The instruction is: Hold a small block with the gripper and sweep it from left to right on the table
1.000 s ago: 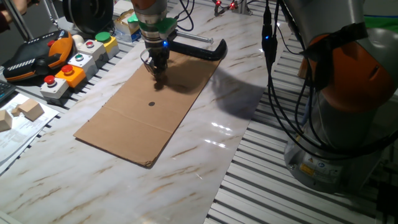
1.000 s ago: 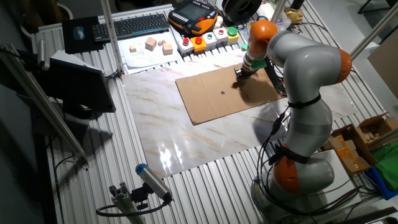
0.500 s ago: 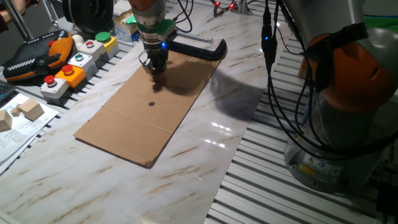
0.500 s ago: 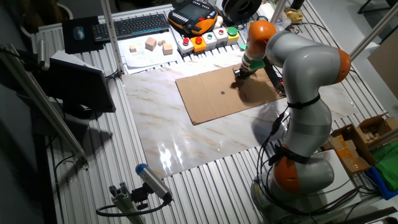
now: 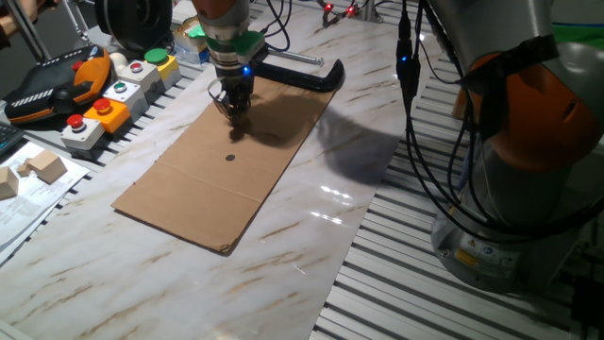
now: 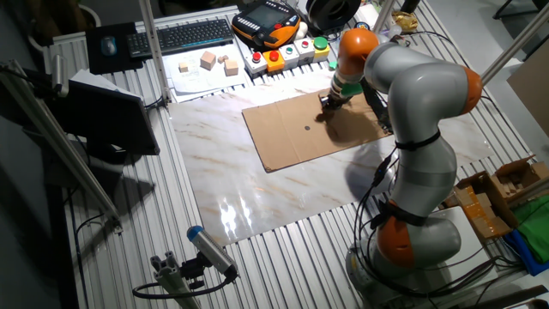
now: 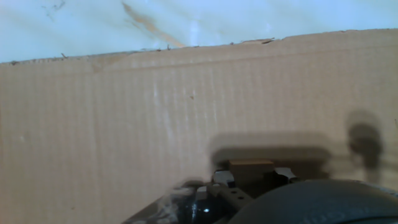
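bright overhead glare on table point(image 5: 330, 203); hand view blurry.

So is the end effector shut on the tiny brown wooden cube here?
Shut on it: in the hand view the tiny brown wooden cube sits between the black end effector's fingertips, above the flat brown cardboard sheet.

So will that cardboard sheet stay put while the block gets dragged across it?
Probably mostly. The cardboard sheet lies flat on the glossy table, so it could slide. It looks thin and light. The black clamp lies at its far edge, though whether it pins it is unclear. The claw is above it near that end.
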You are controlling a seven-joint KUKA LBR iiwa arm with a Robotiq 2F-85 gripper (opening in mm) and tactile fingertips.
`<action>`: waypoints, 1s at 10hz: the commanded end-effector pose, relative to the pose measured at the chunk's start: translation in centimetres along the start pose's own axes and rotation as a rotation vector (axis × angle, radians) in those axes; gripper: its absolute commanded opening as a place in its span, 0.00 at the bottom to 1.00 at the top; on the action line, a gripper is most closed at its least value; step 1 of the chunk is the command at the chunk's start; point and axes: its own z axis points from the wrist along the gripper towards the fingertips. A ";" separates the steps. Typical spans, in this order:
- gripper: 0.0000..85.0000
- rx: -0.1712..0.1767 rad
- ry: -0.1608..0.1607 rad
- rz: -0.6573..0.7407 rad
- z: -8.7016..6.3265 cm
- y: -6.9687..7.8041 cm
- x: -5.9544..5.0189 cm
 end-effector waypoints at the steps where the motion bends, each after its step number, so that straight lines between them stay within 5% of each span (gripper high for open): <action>1: 0.01 0.000 -0.001 0.001 -0.1 0.2 -0.1; 10: 0.01 -0.009 -0.004 0.010 0.2 1.7 -0.1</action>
